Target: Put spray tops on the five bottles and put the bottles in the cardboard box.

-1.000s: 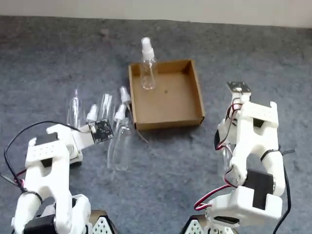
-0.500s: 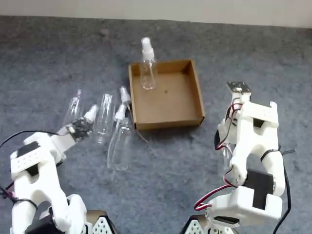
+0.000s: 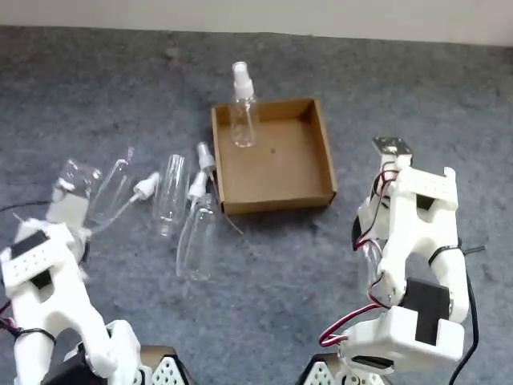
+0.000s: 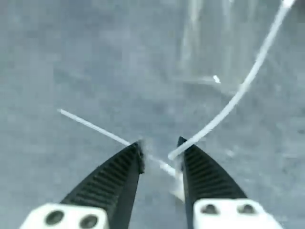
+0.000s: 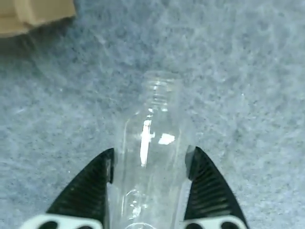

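Observation:
My right gripper (image 5: pixel 150 164) is shut on a clear bottle (image 5: pixel 151 143) that has no top, held low over the carpet near the box's corner; the same bottle (image 3: pixel 370 261) peeks out under that arm in the high view. My left gripper (image 4: pixel 159 151) is nearly shut just above the carpet at the far left, and thin white dip tubes (image 4: pixel 228 102) lie between its tips. A loose spray top (image 3: pixel 145 188) trails its tube toward that arm. One capped bottle (image 3: pixel 243 116) stands in the cardboard box (image 3: pixel 280 172).
Between the left arm and the box lie a topless bottle (image 3: pixel 170 199), a bottle with a loose spray top beside it, another clear bottle (image 3: pixel 111 191) and another loose spray top (image 3: pixel 206 156). Open carpet stretches in front of and behind the box.
My left arm has swung away from the cluster of bottles to the far left of the table. The right arm and its bottle have not moved.

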You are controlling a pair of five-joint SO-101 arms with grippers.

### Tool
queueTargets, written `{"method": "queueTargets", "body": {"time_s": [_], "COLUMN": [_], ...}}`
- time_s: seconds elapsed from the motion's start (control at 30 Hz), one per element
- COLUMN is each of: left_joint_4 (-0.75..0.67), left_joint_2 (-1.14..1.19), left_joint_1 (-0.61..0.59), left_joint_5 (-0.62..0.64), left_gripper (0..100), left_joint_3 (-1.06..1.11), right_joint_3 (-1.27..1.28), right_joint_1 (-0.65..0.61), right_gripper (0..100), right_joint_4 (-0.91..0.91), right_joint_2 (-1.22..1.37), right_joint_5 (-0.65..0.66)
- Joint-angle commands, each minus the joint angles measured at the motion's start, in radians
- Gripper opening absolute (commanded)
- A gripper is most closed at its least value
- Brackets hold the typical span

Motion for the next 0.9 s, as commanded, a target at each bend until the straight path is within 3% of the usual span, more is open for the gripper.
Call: {"method": "queueTargets", "body": {"time_s": [0.0,0.07,0.2,0.27,0.37,0.43,0.53,0.63,0.73,0.87], "left_joint_4": [0.071,0.164,0.367,0.462,0.535,0.497,0.367,0.250,0.190,0.150], "left_joint_2": [-0.019,-0.018,-0.022,-0.027,-0.038,-0.047,-0.041,-0.041,-0.041,-0.041], "left_joint_1": [-0.028,-0.030,-0.041,-0.051,-0.048,-0.053,-0.054,-0.071,-0.102,-0.130], "left_joint_5": [-0.161,-0.413,-1.065,-1.261,-1.323,-1.329,-1.341,-1.445,-1.559,-1.619], "left_gripper": [8,8,8,9,20,25,24,24,24,24], "left_joint_3": [-0.223,-0.289,-0.277,-0.237,-0.213,-0.185,-0.125,-0.056,-0.015,-0.010], "right_joint_3": [-0.008,-0.008,-0.008,-0.008,-0.008,-0.008,-0.008,-0.008,-0.008,-0.008], "right_joint_1": [0.005,0.005,0.005,0.005,0.007,0.005,0.005,0.007,0.007,0.005], "right_gripper": [0.4,0.4,0.4,0.4,0.4,0.4,0.4,0.4,0.4,0.4], "right_joint_4": [0.010,0.008,0.004,0.004,0.002,0.002,0.002,0.002,0.004,0.005], "right_joint_2": [-0.010,-0.010,-0.010,-0.008,-0.008,-0.008,-0.008,-0.008,-0.008,-0.008], "right_joint_5": [0.009,0.009,0.009,0.009,0.009,0.009,0.009,0.009,0.009,0.009]}}
